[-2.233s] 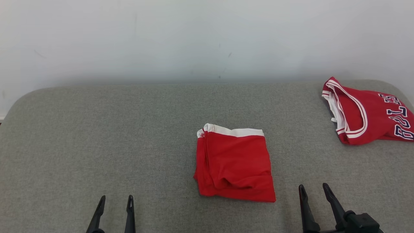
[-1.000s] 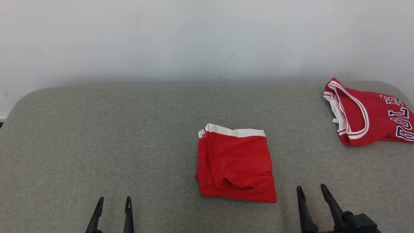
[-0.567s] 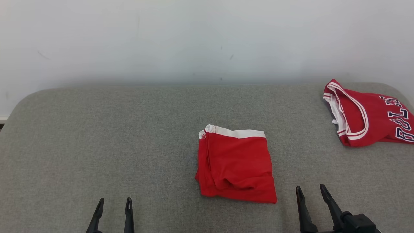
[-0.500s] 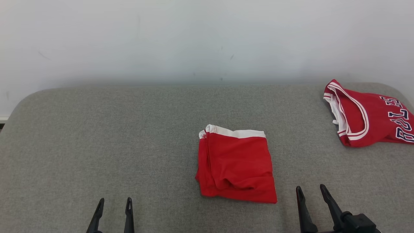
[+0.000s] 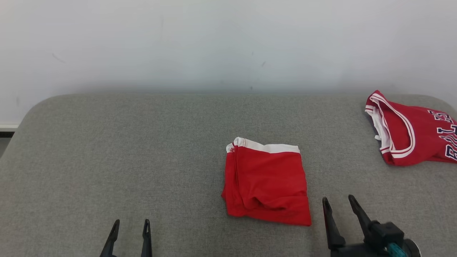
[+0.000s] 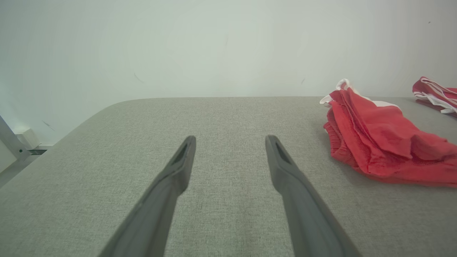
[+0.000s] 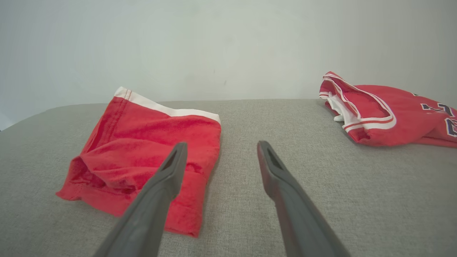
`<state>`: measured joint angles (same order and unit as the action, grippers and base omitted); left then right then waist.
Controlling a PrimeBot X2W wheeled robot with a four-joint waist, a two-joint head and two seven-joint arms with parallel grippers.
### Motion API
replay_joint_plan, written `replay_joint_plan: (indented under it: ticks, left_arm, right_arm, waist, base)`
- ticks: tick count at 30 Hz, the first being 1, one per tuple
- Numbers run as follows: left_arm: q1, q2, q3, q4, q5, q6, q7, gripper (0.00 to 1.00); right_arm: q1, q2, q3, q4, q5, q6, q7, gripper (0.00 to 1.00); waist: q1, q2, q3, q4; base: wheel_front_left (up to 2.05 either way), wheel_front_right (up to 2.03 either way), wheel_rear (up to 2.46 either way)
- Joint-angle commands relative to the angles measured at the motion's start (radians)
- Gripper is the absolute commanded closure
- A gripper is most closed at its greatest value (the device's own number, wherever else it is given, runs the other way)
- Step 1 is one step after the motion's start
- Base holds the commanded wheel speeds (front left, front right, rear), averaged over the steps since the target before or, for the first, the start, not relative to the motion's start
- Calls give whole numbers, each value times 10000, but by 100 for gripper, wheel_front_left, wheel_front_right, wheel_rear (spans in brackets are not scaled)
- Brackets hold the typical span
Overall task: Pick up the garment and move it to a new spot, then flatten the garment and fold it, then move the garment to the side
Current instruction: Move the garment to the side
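The garment (image 5: 410, 135), a red jersey with white striped trim and dark lettering, lies crumpled at the far right of the grey padded table (image 5: 142, 150). It also lies at the upper right of the right wrist view (image 7: 378, 114). My right gripper (image 5: 337, 198) stands open near the front edge, well short of the garment, its fingers (image 7: 275, 167) apart over bare table. My left gripper (image 5: 131, 223) is open at the front left, and its fingers (image 6: 178, 167) hold nothing.
A folded red cloth with a white band (image 5: 267, 182) lies mid-table, just left of my right gripper (image 7: 222, 144), and sits to the right in the left wrist view (image 6: 375, 142). A pale wall (image 5: 214, 43) backs the table. The table's corners are rounded.
The head camera has shifted, so the whole picture slid slightly right. My right gripper has edged a little forward and toward the folded cloth. Both cloths lie as before.
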<state>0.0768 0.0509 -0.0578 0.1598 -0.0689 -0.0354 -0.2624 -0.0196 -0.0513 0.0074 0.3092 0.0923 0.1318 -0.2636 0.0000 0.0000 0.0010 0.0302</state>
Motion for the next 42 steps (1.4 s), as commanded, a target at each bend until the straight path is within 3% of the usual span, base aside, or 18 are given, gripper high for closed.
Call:
replay_joint_plan:
  ticks: [1,7,17,26,34,35,36,37,42]
  left_arm:
    - [44,-10,-30,37,-24,-21,-26,0]
    - [-197,-10,-201,33,-15,-56,-25,0]
    - [-746,-10,-523,140,-233,2,-25,0]
    - [-892,-9,-482,97,-382,130,-25,0]
    - [-1044,-9,-452,79,-429,109,-25,0]
    - [-1050,-9,-468,89,-440,109,-25,0]
    - [-1061,-9,-477,95,-453,115,-25,0]
    - [-1082,-9,-489,91,-470,131,-25,0]
    - [-999,-10,-463,82,-525,172,-25,0]
  right_arm:
    - [-331,-25,23,259,-190,-29,-10,0]
    - [-1853,-400,141,1850,-253,-29,91,0]
    - [-4196,-831,386,4462,390,-29,1553,0]
    - [-4700,-834,960,5806,1253,-29,2114,0]
    - [-4909,-614,1569,6212,2231,-28,2591,0]
    - [-4944,-614,1682,6239,2366,-28,2648,51]
    - [-4979,-615,1798,6248,2509,-22,2665,82]
    - [-5012,-628,1887,6239,2626,-6,2665,100]
    - [-5331,-1113,2196,6231,3000,-19,2493,100]
  waist:
    - [0,0,17,34]
    - [0,0,242,297]
    - [0,0,950,938]
    - [0,0,1060,1086]
    - [0,0,1180,1072]
    - [0,0,1188,1091]
    - [0,0,1193,1109]
    - [0,0,1192,1122]
    - [0,0,1149,1108]
  base:
    - [0,0,0]
    - [0,0,0]
    - [0,0,0]
    - [0,0,0]
    - [0,0,0]
    - [0,0,0]
    - [0,0,0]
    - [0,0,0]
    - [0,0,0]
